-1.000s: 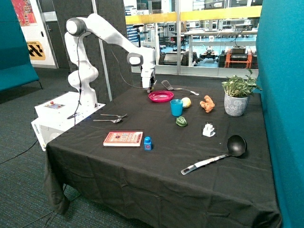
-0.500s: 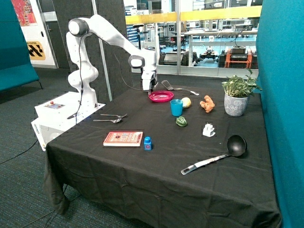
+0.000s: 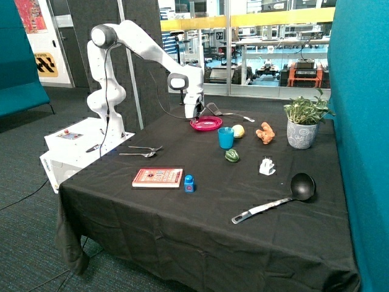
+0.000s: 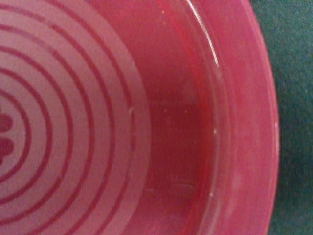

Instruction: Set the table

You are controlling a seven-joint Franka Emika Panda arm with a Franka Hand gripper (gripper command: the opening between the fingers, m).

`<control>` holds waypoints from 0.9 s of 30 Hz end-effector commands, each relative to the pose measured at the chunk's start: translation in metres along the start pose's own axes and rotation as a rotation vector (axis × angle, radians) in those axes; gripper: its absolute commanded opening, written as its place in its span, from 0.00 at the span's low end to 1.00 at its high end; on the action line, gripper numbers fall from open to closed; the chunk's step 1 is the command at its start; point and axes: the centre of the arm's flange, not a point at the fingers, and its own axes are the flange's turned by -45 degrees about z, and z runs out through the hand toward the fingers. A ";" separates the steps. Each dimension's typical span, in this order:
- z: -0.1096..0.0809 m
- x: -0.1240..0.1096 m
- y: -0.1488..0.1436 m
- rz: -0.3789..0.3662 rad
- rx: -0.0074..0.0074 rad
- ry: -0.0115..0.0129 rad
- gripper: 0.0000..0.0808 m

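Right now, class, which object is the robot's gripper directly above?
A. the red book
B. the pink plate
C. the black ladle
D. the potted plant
B. The gripper hangs at the edge of the pink plate, and the wrist view is filled with that plate's rim.

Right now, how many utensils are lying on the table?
4. A fork and spoon near the robot-base edge, above the book. A spatula behind the pink plate. A ladle near the front corner. The gripper could hide more.
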 end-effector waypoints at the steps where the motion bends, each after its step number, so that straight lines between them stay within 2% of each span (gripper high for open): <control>1: 0.011 0.006 -0.002 0.005 -0.0018 0.0008 0.47; 12: 0.019 0.014 0.000 -0.003 -0.0018 0.0008 0.46; 13: 0.019 0.015 0.000 0.017 -0.0018 0.0008 0.45; 14: 0.020 0.015 0.000 -0.004 -0.0018 0.0008 0.45; 27: 0.036 0.013 -0.006 -0.006 -0.0018 0.0008 0.42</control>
